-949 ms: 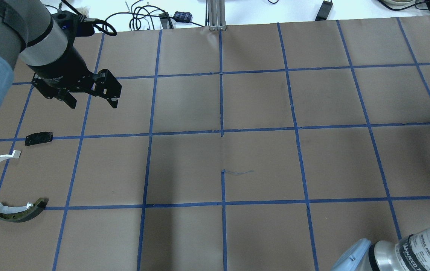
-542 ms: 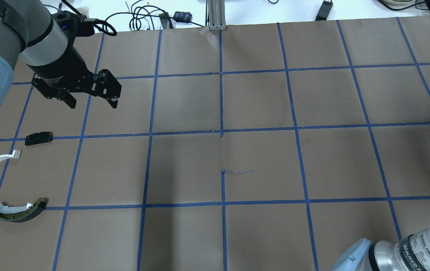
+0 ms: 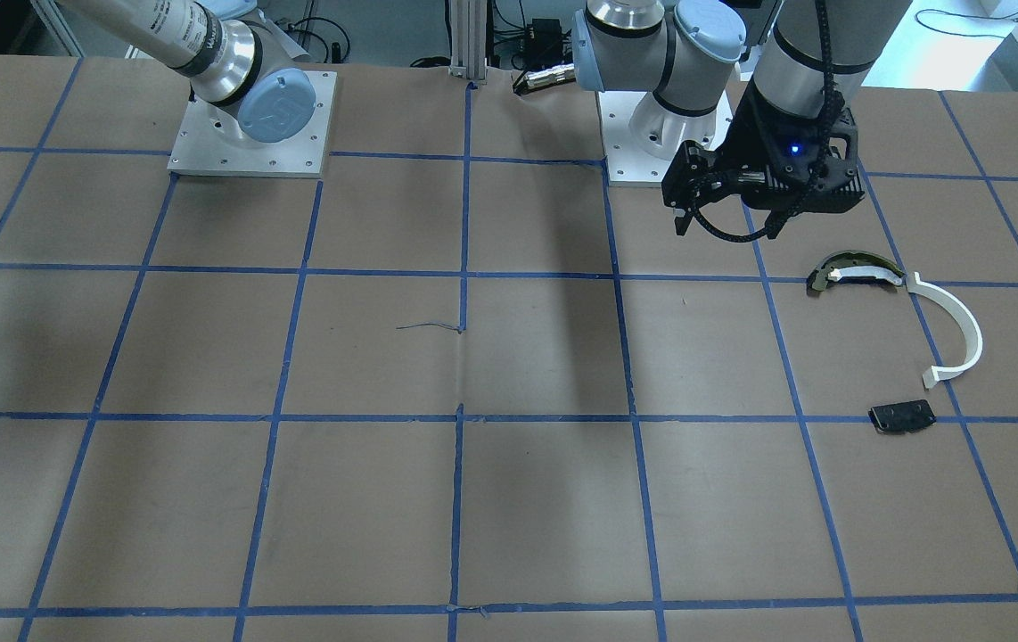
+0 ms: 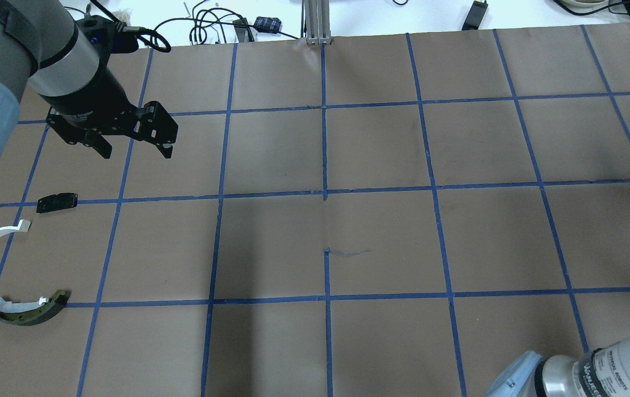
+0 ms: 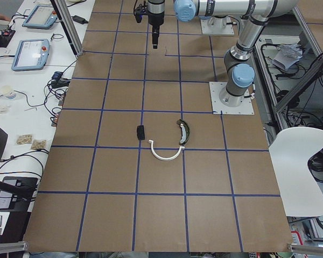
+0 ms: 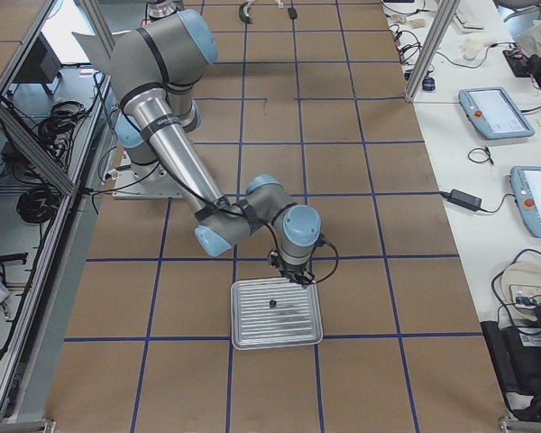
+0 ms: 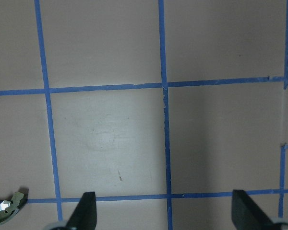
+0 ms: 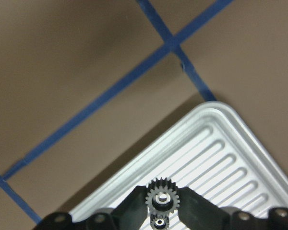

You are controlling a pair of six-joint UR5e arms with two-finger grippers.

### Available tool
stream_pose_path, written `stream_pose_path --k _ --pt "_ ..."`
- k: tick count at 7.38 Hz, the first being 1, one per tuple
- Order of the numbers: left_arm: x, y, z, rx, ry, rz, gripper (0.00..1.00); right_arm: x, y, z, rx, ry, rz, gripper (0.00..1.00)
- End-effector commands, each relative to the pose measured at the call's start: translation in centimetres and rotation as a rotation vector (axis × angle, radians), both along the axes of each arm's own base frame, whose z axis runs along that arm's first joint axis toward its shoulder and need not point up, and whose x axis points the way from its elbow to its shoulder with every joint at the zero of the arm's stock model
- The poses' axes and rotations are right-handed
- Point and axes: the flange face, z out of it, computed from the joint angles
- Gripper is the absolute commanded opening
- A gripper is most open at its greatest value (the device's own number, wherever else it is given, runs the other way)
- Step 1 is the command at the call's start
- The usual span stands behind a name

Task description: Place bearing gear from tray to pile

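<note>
Two arms, one tray, two gears, and three pile parts are in sight. The right gripper [image 6: 296, 280] is clenched on the small toothed gear [image 8: 162, 197], holding it above the ribbed metal tray [image 6: 288, 332], near its rim, at the right end of the desk [image 4: 381, 237].

A smaller toothed shape under the gear is a second gear. A dark speck on the tray is too small to tell.

The left gripper [image 4: 137, 153] hangs released, jaws wide apart, at the far left. Near it lies the pile: a black plate [image 4: 57, 202], a white half-ring [image 3: 975, 343] and an olive curved piece [image 4: 28, 317], which is cut off in the left wrist view. Cables lie along the far edge.
</note>
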Motion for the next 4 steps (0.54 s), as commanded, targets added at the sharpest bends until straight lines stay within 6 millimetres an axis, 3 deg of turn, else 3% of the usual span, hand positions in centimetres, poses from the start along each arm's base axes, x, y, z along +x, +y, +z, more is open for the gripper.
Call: stream_pose_path --k 1,2,4 --pt "0.0 0.0 0.0 0.0 0.001 0.0 1.0 13.2 -2.8 8.5 0.031 -0.022 -0.092 0.05" --pt "-0.2 0.1 0.1 -0.002 0.003 -0.003 1.0 20.8 -4.3 10.3 0.06 -0.026 -0.142 0.06" --pt "0.0 0.0 0.1 -0.003 0.003 0.0 1.0 34.2 -7.0 10.5 0.076 -0.006 -0.238 0.06"
